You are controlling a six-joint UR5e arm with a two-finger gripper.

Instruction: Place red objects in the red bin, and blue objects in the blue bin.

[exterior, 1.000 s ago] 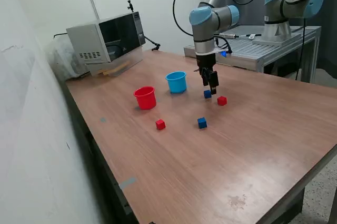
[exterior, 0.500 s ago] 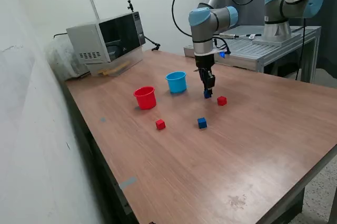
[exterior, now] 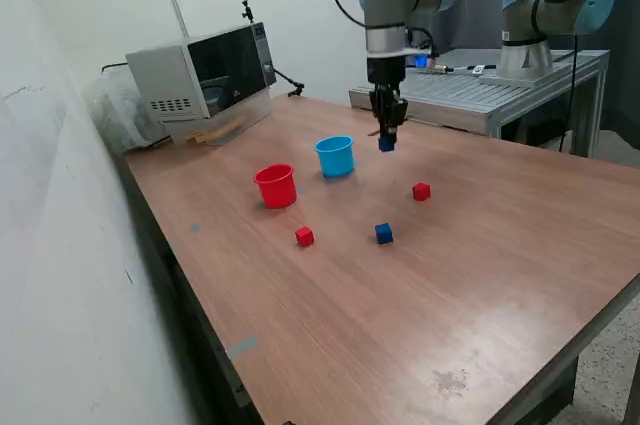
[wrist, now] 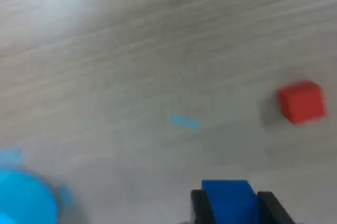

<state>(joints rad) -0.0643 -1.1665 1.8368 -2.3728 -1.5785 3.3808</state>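
1. Wood-grain table point(exterior: 480, 275) fills the near part of the exterior view, bare but for a pale smudge at its near edge.
2. Farther in lie a red cube point(exterior: 304, 236) and a dark blue cube point(exterior: 384, 233), well apart, with a second red cube point(exterior: 421, 191) beyond them toward the exterior view's right.
3. Beyond these stand the red cup point(exterior: 276, 186) and the light-blue cup point(exterior: 336, 156), upright and near each other.
4. Above the table, to the exterior view's right of the blue cup, the gripper point(exterior: 386, 139) hangs with its jaws clamped on another blue cube point(wrist: 228, 201); the wrist view shows the block squeezed between both fingers.
5. The step in hand looks like carrying this block to the blue cup. To do it well, centre the block over the cup's mouth, clear its rim, lower a little, and only then part the jaws so it cannot bounce out.
6. Farthest back sits a microwave point(exterior: 200, 70).
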